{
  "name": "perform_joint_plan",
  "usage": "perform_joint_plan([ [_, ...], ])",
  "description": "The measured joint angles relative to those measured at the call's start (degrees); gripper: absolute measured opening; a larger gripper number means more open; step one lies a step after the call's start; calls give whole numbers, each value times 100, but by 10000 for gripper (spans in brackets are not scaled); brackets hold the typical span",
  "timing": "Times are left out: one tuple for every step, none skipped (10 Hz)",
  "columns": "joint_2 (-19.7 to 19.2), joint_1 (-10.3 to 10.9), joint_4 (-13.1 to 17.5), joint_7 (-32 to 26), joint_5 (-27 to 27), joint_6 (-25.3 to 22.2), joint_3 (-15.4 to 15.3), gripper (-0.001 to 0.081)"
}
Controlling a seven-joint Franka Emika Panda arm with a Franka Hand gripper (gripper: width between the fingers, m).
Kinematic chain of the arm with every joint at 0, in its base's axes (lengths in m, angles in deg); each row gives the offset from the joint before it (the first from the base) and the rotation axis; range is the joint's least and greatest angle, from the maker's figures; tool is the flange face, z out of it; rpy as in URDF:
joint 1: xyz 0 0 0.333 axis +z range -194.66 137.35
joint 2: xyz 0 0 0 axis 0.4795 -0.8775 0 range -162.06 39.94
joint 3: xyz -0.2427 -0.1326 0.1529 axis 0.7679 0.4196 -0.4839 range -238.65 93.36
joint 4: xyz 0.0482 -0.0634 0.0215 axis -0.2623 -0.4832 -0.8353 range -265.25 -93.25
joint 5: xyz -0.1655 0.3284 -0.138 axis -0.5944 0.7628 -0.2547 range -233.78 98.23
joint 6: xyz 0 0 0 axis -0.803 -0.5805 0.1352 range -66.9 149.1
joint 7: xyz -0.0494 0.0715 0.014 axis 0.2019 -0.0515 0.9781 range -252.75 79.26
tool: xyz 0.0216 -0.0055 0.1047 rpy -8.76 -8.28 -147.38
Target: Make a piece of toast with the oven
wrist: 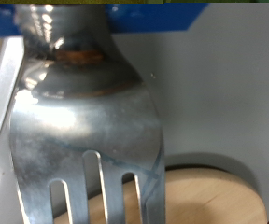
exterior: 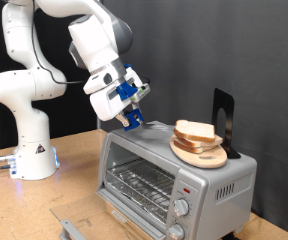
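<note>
Nearest the wrist camera, a metal fork (wrist: 83, 121) fills the frame, its handle end running up between the blue fingertips; the gripper (exterior: 131, 108) is pinching this fork. Beyond the tines lies the rim of the wooden plate (wrist: 209, 198).

In the exterior view, the gripper hangs above the top of the oven (exterior: 174, 170), towards the exterior view's left of the plate. The slices of toast (exterior: 196, 131) rest stacked on the wooden plate on the oven's roof. The oven door (exterior: 84, 222) hangs open, rack bare.

Step in hand, by judgement: bringing the fork to the bread. The transfer calls for tines levelled low at the slice's edge.
</note>
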Motion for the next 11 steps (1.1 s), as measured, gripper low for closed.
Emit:
perform_joint_plan([
  [0, 0, 27, 0, -1, -19, 22, 368],
  [0, -4, 43, 0, -8, -25, 34, 368],
  [-2, -15, 55, 0, -20, -26, 34, 368],
  [-7, -27, 63, 4, -49, -27, 34, 368],
  [-15, -33, 68, 8, -75, -29, 34, 368],
  [-18, -38, 72, 23, -103, -30, 32, 368],
  [-23, -39, 81, 53, -133, -31, 27, 368],
  [-34, -39, 104, 93, -148, -35, 15, 368],
  [-48, -39, 133, 119, -149, -35, -2, 368],
  [-62, -39, 167, 151, -149, -35, -29, 368],
  [-73, -39, 193, 197, -152, -35, -59, 368],
])
